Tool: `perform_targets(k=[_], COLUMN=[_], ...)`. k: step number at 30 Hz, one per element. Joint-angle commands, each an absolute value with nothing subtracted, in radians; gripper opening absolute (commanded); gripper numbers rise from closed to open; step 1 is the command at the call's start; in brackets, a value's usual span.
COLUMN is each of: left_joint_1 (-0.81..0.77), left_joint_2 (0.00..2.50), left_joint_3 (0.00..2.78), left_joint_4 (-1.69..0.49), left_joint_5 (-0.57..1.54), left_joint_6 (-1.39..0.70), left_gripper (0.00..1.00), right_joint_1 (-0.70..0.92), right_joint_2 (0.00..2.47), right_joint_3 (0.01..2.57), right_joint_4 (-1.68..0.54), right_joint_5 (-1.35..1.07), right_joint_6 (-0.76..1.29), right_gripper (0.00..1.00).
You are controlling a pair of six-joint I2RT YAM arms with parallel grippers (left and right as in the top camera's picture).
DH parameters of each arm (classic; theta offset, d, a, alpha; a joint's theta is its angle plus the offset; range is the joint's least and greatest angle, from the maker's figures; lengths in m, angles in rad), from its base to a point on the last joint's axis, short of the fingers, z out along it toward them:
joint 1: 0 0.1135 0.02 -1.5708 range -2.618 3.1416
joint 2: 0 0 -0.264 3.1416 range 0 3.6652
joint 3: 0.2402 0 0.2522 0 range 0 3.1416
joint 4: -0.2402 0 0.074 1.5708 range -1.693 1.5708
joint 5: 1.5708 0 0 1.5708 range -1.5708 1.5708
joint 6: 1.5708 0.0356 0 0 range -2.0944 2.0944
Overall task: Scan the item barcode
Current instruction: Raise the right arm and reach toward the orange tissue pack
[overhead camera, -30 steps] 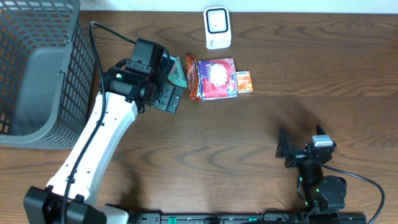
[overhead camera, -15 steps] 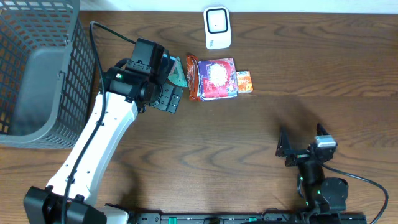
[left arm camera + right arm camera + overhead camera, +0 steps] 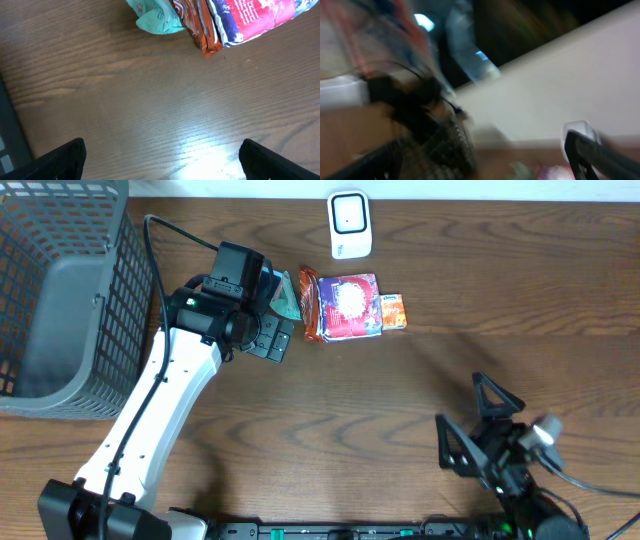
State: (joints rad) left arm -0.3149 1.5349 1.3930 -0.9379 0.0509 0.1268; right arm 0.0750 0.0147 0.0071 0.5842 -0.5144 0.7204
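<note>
The left gripper [image 3: 281, 315] stands fully open and empty, down and left of the white barcode scanner [image 3: 350, 224]. Its jaws face bare table, short of the teal packet [image 3: 287, 298]. The packets lie in a tight row just below the scanner: the teal one, a brown-orange wrapper [image 3: 309, 305], a purple-and-red bag [image 3: 349, 306] and a small orange packet [image 3: 393, 311], each pressed against its neighbour.

That crowding is the likely trouble. Closing on the teal packet could catch the wrapper's edge as well, or a finger could shove the whole row sideways below the scanner. Thin, flat film may also slip out, or come up with its barcode facing away from the scanner.

The right gripper [image 3: 466, 420] is likewise wide open and empty, well apart from the scanner toward the near right. Its wrist view is too blurred to judge clearance.
</note>
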Motion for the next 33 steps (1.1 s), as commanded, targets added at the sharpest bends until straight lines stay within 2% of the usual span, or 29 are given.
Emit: perform_targets(k=[1, 4, 9, 16, 25, 29, 33], left_joint_1=[-0.312, -0.312, -0.312, -0.312, -0.312, -0.312, -0.312], left_joint_2=[1.537, 1.537, 1.537, 1.537, 1.537, 1.537, 1.537], left_joint_3=[1.404, 1.404, 1.405, 1.404, 1.404, 1.405, 1.404], left_joint_4=[-0.941, -0.941, -0.941, -0.941, -0.941, -0.941, -0.941], left_joint_5=[0.057, 0.057, 0.057, 0.057, 0.057, 0.057, 0.057], left_joint_6=[0.114, 0.114, 0.114, 0.114, 0.114, 0.114, 0.114], left_gripper=[0.98, 0.98, 0.98, 0.98, 0.98, 0.98, 0.98], right_joint_1=[0.074, 0.073, 0.073, 0.073, 0.074, 0.074, 0.074], right_joint_2=[0.011, 0.013, 0.058, 0.327, 0.904, 1.158, 1.335], right_joint_3=[0.023, 0.075, 0.241, 0.617, 1.200, 1.462, 1.603], right_joint_4=[0.682, 0.685, 0.569, 0.040, -0.704, -1.059, -1.240], right_joint_5=[-0.567, -0.504, -0.476, -0.476, -0.487, -0.395, -0.431], right_joint_6=[0.841, 0.820, 0.622, 0.304, 0.047, -0.010, 0.043], right_gripper=[0.99, 0.99, 0.99, 0.99, 0.99, 0.99, 0.99])
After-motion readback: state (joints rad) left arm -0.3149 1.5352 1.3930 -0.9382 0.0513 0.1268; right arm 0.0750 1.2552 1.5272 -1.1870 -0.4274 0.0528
